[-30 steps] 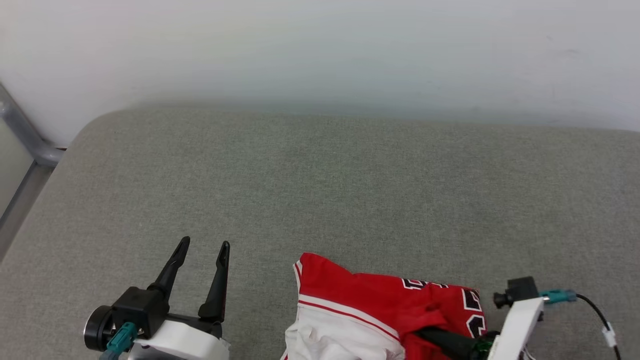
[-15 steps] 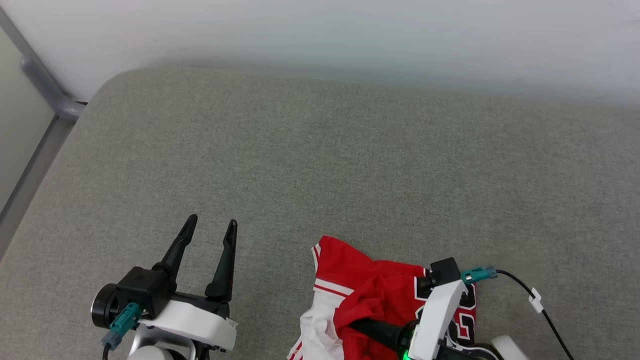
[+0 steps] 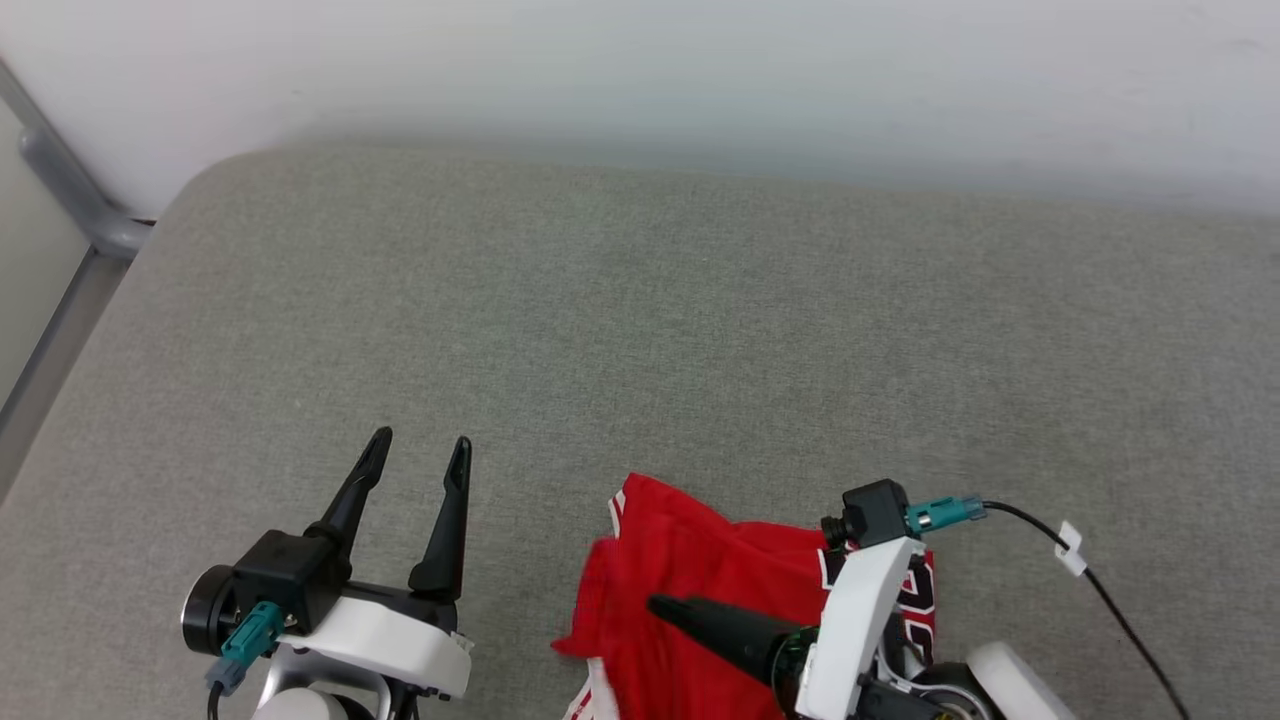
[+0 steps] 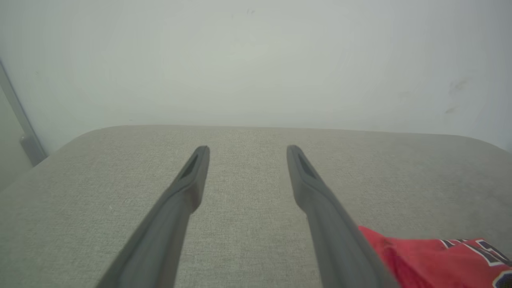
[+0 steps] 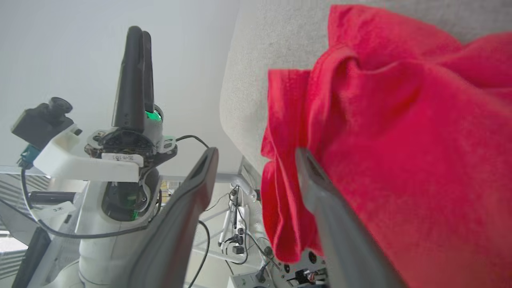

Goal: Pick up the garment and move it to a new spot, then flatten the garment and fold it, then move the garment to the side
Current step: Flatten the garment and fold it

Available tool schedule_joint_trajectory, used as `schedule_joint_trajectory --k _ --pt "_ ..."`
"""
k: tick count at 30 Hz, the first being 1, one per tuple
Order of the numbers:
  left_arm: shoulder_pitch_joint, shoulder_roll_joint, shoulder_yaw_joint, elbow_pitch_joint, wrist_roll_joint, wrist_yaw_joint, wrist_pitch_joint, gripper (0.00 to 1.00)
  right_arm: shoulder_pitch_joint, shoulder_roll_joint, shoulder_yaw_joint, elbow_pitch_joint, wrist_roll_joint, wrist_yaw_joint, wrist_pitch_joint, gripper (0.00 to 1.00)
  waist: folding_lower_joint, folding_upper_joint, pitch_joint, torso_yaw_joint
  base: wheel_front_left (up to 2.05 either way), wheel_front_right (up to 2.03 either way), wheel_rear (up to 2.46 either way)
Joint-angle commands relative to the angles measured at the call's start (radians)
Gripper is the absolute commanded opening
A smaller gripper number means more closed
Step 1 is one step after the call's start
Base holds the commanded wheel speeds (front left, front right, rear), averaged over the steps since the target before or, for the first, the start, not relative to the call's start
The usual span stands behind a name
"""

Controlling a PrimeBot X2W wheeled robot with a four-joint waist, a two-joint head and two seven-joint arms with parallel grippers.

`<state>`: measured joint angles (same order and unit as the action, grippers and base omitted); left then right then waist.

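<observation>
Grey fabric cushion (image 3: 640, 330) against a pale wall (image 3: 640, 70), rounded corner at rear left. Grey metal rail (image 3: 60, 190) runs past that corner, off the cushion.

Left gripper (image 3: 422, 437): above the near-left part of the cushion, fingers pointing toward the wall. Jaws spread, nothing between them. Left wrist view confirms it, with bare grey fabric visible in the gap. Not touching the jersey.

Jersey (image 3: 700, 560): loosely folded at the near edge, a little right of centre, red side out. One rounded lobe sticks out toward the rear and the left part is bunched up. A thin bit of white shows low down by the near edge. Black, white-outlined lettering (image 3: 915, 600) shows on its right side, partly behind the right wrist. In the right wrist view a fold of the red cloth stands up in front of the cushion edge. Left wrist view catches the jersey's corner at lower right, just beside the left gripper's right finger.

Right gripper (image 3: 665, 608): comes in from the right and lies low over the jersey, pointing left. Head view shows one dark finger over the red cloth. Right wrist view shows both fingers apart. One finger lies against the cloth and the other stands clear of it, with open space between the tips. Jaws spread, no pinch on the fabric.

Wrist camera (image 3: 870, 510) sits on top of the right arm. Its black cable (image 3: 1100, 590) trails off to the near right over the cushion.
</observation>
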<state>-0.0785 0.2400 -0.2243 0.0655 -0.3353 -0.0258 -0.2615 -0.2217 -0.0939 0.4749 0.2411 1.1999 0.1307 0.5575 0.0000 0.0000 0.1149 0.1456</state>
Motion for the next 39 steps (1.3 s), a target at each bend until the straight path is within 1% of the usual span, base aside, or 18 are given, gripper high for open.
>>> schedule_joint_trajectory --k 1,4,6,9,13,17,21,22,23,26,31,35,39 --pt "0.006 -0.003 0.002 0.002 0.008 -0.002 -0.005 1.0 0.002 -0.016 0.007 -0.015 -0.018 0.0 -0.012 1.0 0.0 0.0 -0.011 -0.009 0.0 0.0 0.0" --pt "0.018 -0.004 0.007 0.005 0.01 -0.002 -0.005 1.0 0.018 -0.05 0.008 -0.066 -0.083 0.0 -0.062 1.0 0.0 0.0 -0.028 -0.023 0.0 0.0 0.0" --pt "0.028 -0.003 0.011 0.007 0.013 -0.001 -0.005 1.0 0.031 -0.08 -0.016 -0.079 -0.146 0.0 -0.107 1.0 0.0 0.0 -0.04 -0.032 0.0 0.0 0.0" --pt "0.042 -0.003 0.016 0.006 0.015 0.006 -0.005 1.0 0.055 -0.11 -0.076 -0.085 -0.256 0.0 -0.165 1.0 0.0 0.0 -0.059 -0.048 0.0 0.0 0.0" --pt "0.06 -0.002 0.02 0.008 0.015 0.015 -0.005 1.0 0.096 -0.141 -0.208 -0.087 -0.434 0.0 -0.217 1.0 0.0 0.0 -0.081 -0.07 0.0 0.0 0.0" --pt "0.076 0.001 0.024 0.008 0.013 0.027 -0.004 1.0 0.145 -0.132 -0.373 -0.124 -0.638 0.0 -0.256 1.0 0.0 0.0 -0.102 -0.091 0.0 0.0 0.0" --pt "0.086 0.007 0.027 0.009 0.015 0.04 0.002 1.0 0.192 -0.083 -0.52 -0.206 -0.838 0.0 -0.304 1.0 0.0 0.0 -0.117 -0.11 0.0 0.0 0.0" --pt "0.088 0.008 0.026 0.009 0.017 0.042 0.005 1.0 0.2 -0.062 -0.544 -0.23 -0.871 0.0 -0.321 1.0 0.0 0.0 -0.12 -0.114 0.0 0.0 0.0" --pt "0.088 0.009 0.025 0.009 0.017 0.045 0.006 1.0 0.21 -0.055 -0.56 -0.254 -0.917 0.0 -0.338 1.0 0.0 0.0 -0.122 -0.117 0.0 0.0 0.0" --pt "0.086 0.011 0.024 0.009 0.015 0.05 0.007 1.0 0.238 -0.023 -0.587 -0.314 -1.0 0.0 -0.406 1.0 0.0 0.0 -0.128 -0.123 0.0 0.0 0.0" --pt "0.094 0.011 0.025 0.014 0.017 0.058 0.005 1.0 0.285 0.007 -0.582 -0.354 -1.051 0.0 -0.504 1.0 0.0 0.0 -0.144 -0.131 0.0 0.0 0.0" --pt "0.103 0.012 0.029 0.02 0.017 0.062 0.002 1.0 0.328 0.024 -0.565 -0.364 -1.076 0.0 -0.535 1.0 0.0 0.0 -0.154 -0.138 0.0 0.0 0.0" --pt "0.112 0.012 0.033 0.032 0.013 0.063 0.001 1.0 0.354 0.034 -0.549 -0.376 -1.082 0.0 -0.536 1.0 0.0 0.0 -0.159 -0.144 0.0 0.0 0.0"
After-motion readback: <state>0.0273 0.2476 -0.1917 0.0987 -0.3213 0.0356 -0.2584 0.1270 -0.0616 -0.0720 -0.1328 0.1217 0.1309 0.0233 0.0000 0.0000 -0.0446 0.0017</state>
